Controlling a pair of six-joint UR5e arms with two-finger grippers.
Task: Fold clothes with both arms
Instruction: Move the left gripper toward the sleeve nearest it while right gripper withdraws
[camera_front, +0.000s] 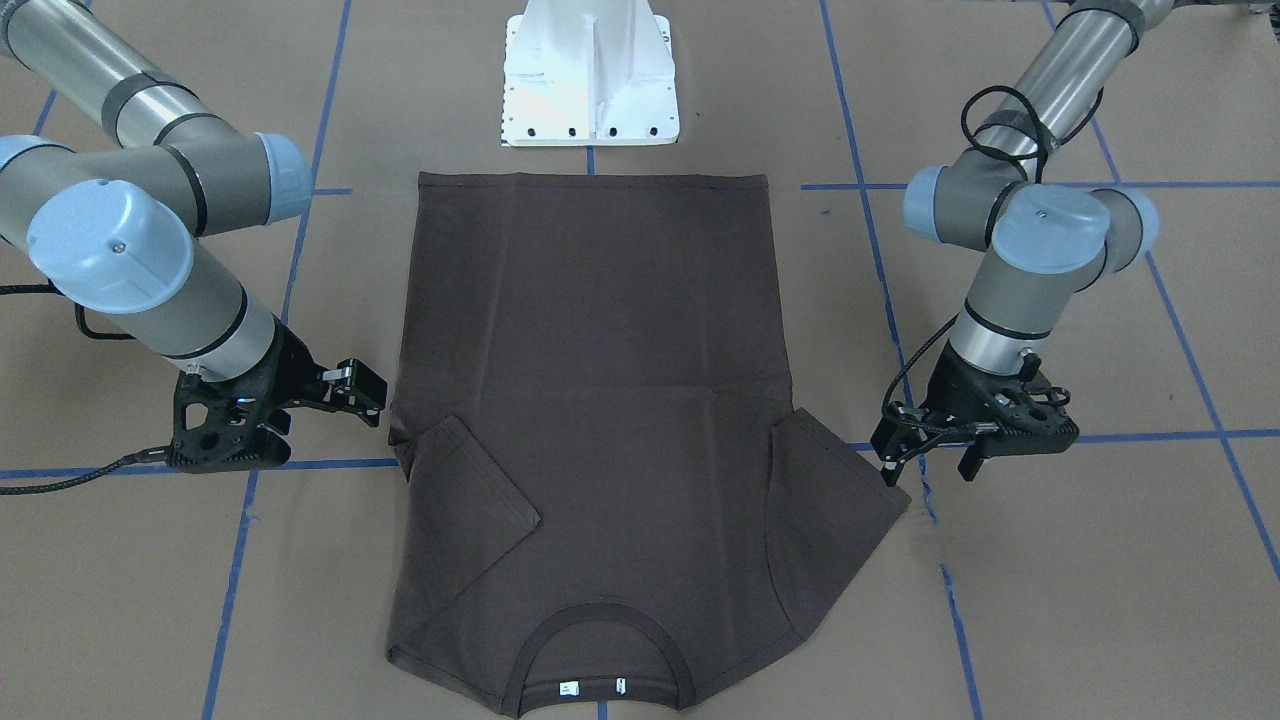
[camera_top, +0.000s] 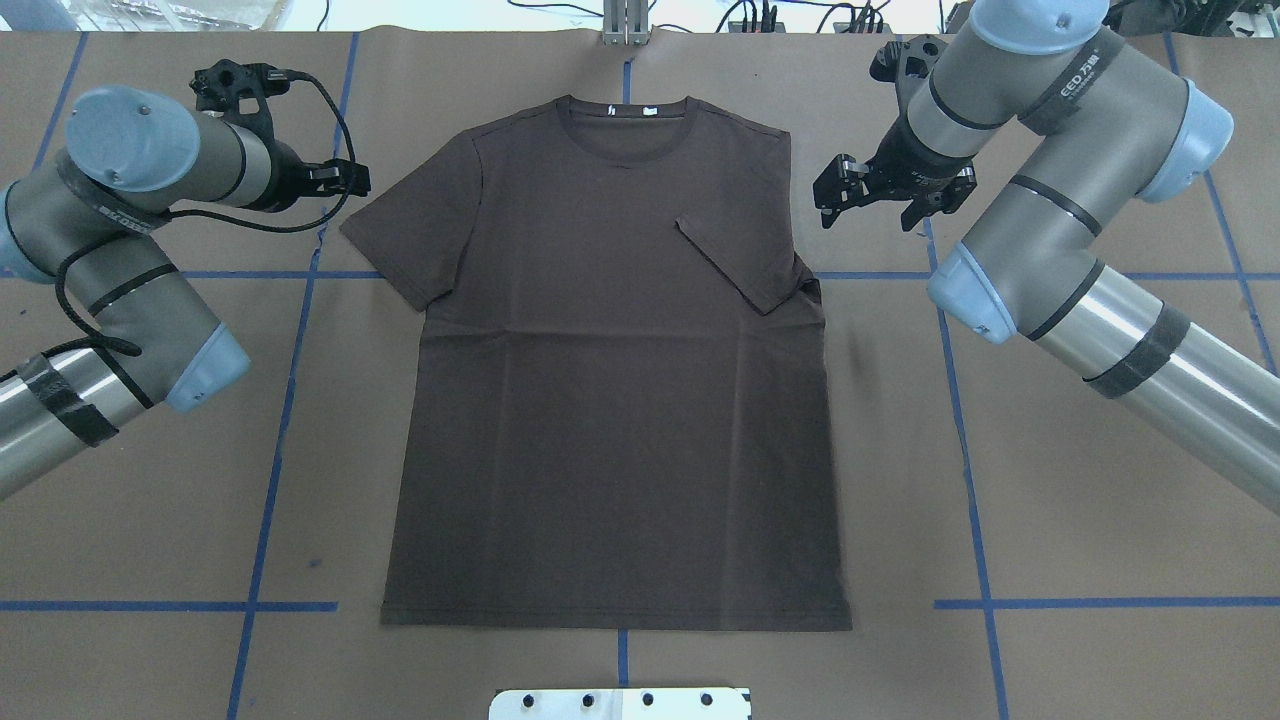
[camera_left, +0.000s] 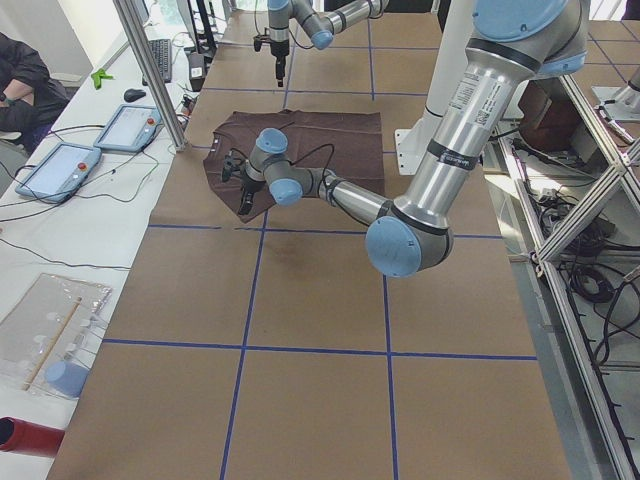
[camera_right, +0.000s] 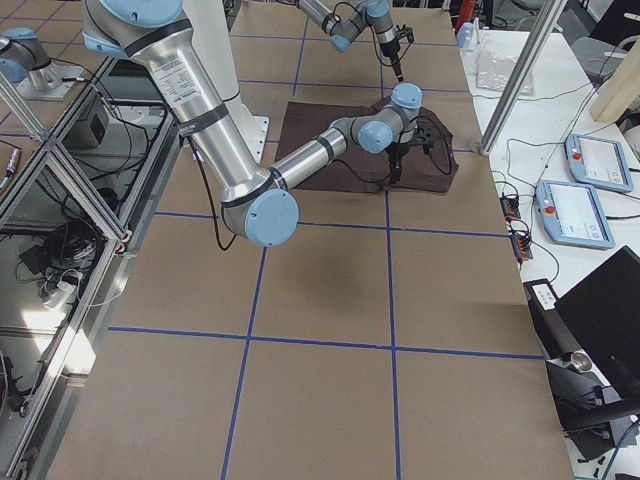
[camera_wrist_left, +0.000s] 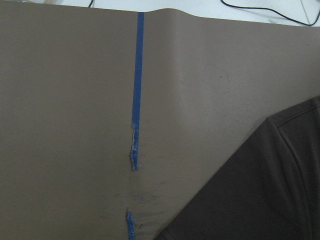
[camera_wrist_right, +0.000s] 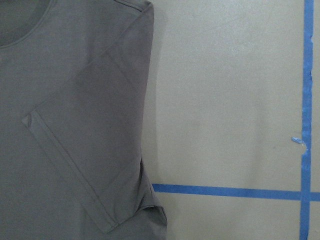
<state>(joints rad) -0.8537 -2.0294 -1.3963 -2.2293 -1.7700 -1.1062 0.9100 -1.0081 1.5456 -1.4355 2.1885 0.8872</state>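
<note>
Hard to see first: both arms run off the frame edges in the front and overhead views. The pedestal base (camera_front: 590, 80) is cut off at 12 o'clock in the front view, and only a sliver shows at 6 o'clock overhead. The neck tags (camera_front: 570, 687) are too small to read. In both side views the near arm covers part of the T-shirt (camera_top: 620, 400), and the grippers are too small to judge there. The wrist views show shirt edge and table cover.

The shirt lies flat mid-table, with the collar (camera_top: 627, 110) at 12 o'clock overhead and the hem at 6, toward the base. The right-side sleeve (camera_top: 745, 265) is folded in over the chest, hiding whatever is under the flap. The left-side sleeve (camera_top: 415, 230) lies spread out.

Left gripper (camera_front: 926, 470): fingers apart, nothing held. It sits at the shirt's 10 o'clock overhead, just beside the spread sleeve's tip; can't tell if it touches cloth. Right gripper (camera_top: 868, 210): fingers apart, nothing held, at the shirt's 2 o'clock near the folded side.

Surface: brown paper cover (camera_top: 1080, 560) with a blue tape grid (camera_top: 160, 606); the tape is torn in the left wrist view. Room, left side view: a white bench with two tablets (camera_left: 130, 128), a seated person (camera_left: 20, 75) at 10 o'clock, and metal framing (camera_left: 590, 200) with cables at 3 o'clock.

Containers: a clear bag (camera_left: 50, 330) on the bench at 8 o'clock has a thin stick inside; the rest of its contents are unclear
</note>
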